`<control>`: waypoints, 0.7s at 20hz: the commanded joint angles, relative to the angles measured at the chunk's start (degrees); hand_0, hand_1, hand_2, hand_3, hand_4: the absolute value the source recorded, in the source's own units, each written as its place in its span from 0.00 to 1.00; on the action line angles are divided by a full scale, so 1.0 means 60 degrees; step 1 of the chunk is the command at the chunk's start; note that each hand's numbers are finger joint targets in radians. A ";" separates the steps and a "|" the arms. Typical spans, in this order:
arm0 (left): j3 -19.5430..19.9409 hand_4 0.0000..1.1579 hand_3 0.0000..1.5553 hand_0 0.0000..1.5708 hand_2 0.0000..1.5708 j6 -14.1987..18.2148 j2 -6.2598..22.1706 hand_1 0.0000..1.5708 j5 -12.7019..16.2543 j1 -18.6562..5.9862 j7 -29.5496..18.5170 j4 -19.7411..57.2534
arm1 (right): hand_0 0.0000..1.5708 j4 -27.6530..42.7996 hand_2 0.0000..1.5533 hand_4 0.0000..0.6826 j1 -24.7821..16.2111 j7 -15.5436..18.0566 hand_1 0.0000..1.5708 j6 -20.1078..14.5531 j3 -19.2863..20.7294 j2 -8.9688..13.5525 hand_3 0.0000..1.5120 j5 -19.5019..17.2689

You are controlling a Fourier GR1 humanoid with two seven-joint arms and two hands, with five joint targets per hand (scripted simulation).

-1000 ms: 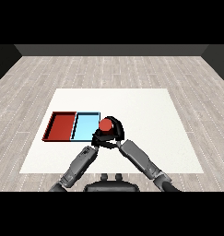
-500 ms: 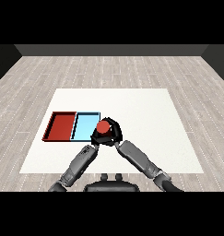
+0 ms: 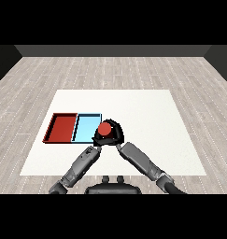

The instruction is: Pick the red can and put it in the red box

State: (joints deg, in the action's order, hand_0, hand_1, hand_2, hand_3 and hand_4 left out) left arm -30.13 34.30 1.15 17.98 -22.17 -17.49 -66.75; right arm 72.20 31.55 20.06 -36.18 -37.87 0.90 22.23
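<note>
The red can (image 3: 104, 129) is held in my right hand (image 3: 115, 131), whose fingers curl round it. It hangs at the right edge of the light blue tray (image 3: 86, 126). The red tray (image 3: 62, 127) lies just left of the blue one, with nothing in it. My left hand (image 3: 95, 140) sits directly below the can, near the blue tray's front right corner; its fingers are mostly hidden by the can and the right hand.
The two trays lie side by side on the left half of the white table (image 3: 147, 112). Both grey forearms come in from the bottom and meet near the can.
My right hand has carried the red can a little to the left, toward the trays. The left hand has barely moved.
</note>
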 commanded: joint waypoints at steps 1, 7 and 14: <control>0.0438 0.83 0.91 1.00 0.96 0.0472 -0.0182 1.00 0.0159 -0.0582 0.0097 0.0072 | 0.91 0.0842 0.93 0.90 -0.0238 -0.0524 0.91 -0.0244 -0.0192 -0.0142 0.91 -0.0162; 0.0466 0.97 0.93 1.00 0.97 0.0220 0.0176 1.00 -0.0519 0.0466 -0.0011 -0.0572 | 0.75 0.0413 0.76 0.00 -0.0517 -0.0195 0.75 0.0518 0.0331 -0.0111 0.72 -0.0091; 0.0098 0.97 0.94 1.00 0.97 0.0822 -0.0187 1.00 -0.0286 0.0144 -0.0588 -0.0116 | 0.00 0.0342 0.00 0.00 -0.0458 -0.0670 0.00 0.0654 0.0509 -0.0147 0.00 -0.0846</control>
State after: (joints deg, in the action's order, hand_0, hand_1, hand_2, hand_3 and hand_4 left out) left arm -28.73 37.85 0.37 14.86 -21.54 -18.37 -68.08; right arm 74.56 29.46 16.70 -33.83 -36.36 0.19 18.49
